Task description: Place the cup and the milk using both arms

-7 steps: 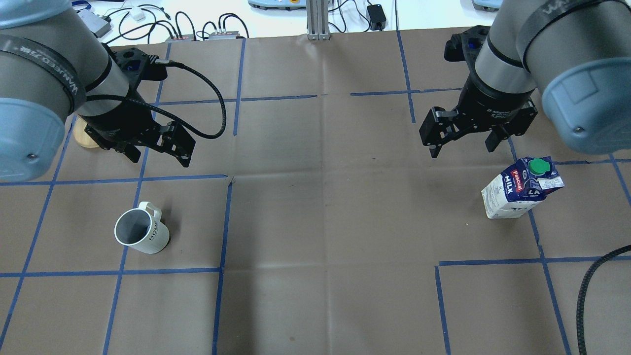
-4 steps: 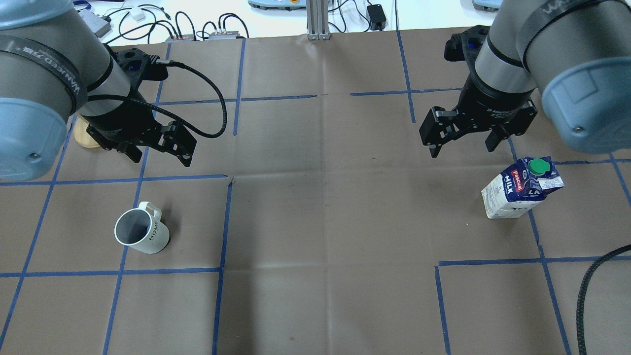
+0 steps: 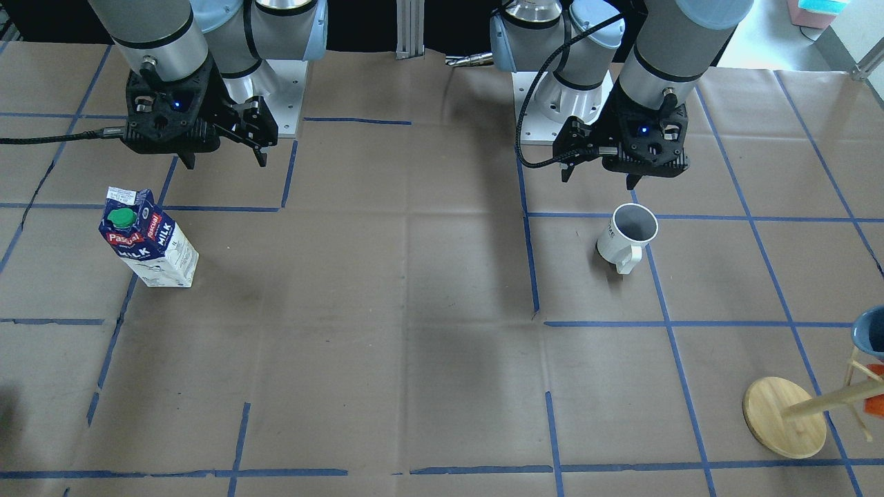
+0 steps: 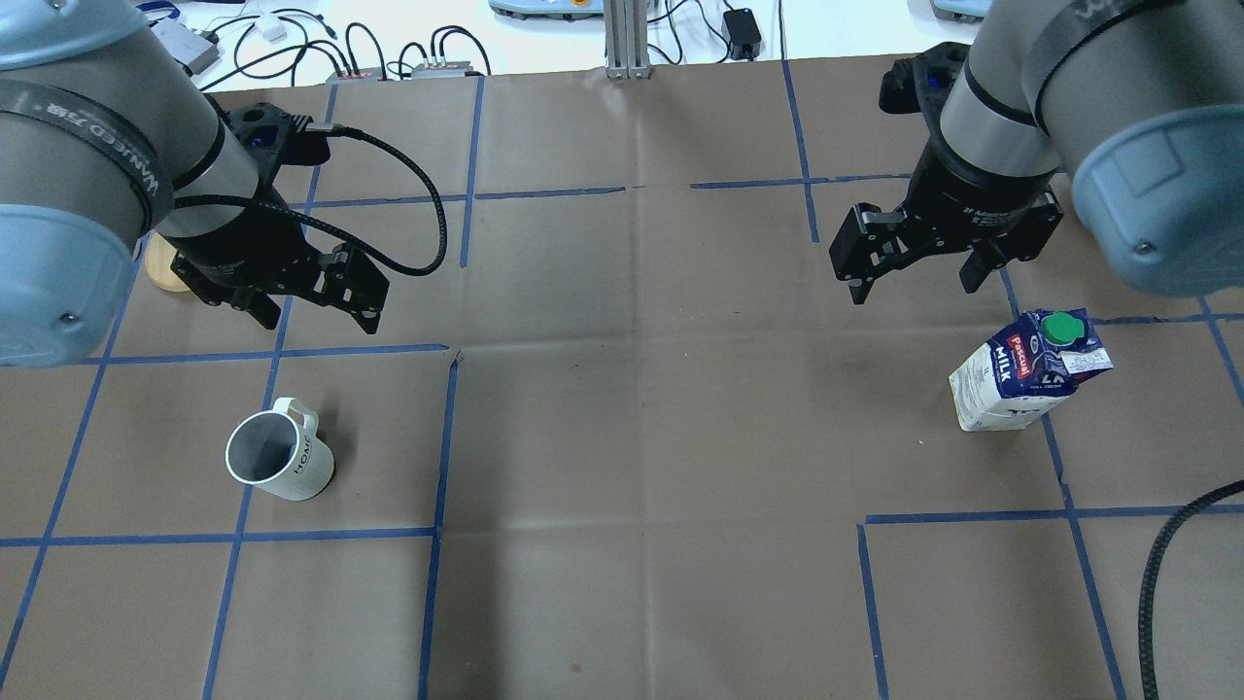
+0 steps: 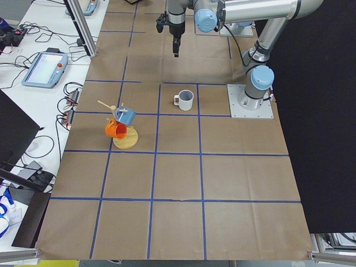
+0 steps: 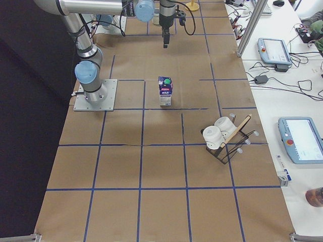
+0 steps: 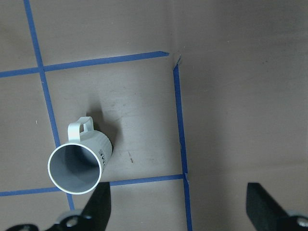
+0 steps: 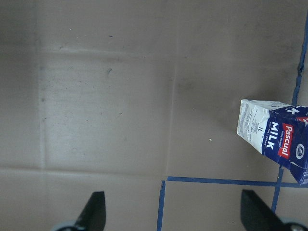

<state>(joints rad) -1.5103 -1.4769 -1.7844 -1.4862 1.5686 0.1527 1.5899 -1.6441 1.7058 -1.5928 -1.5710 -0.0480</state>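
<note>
The cup (image 4: 280, 457) stands upright on the brown table, handle toward the far side; it also shows in the front view (image 3: 627, 235) and the left wrist view (image 7: 79, 161). My left gripper (image 4: 319, 316) hangs open and empty above the table, beyond the cup. The milk (image 4: 1030, 374) stands upright on the right side and shows in the front view (image 3: 148, 241) and the right wrist view (image 8: 274, 139). My right gripper (image 4: 912, 290) is open and empty, above the table, beyond and left of the carton.
A wooden mug tree (image 3: 784, 417) with a blue and an orange cup stands at the far left; its base (image 4: 160, 272) peeks out behind my left arm. A rack with white cups (image 6: 222, 136) stands further out. A black cable (image 4: 1166, 564) lies at the right edge.
Both grippers have stayed where they were. Both stay open. The cup and the milk have not moved.
</note>
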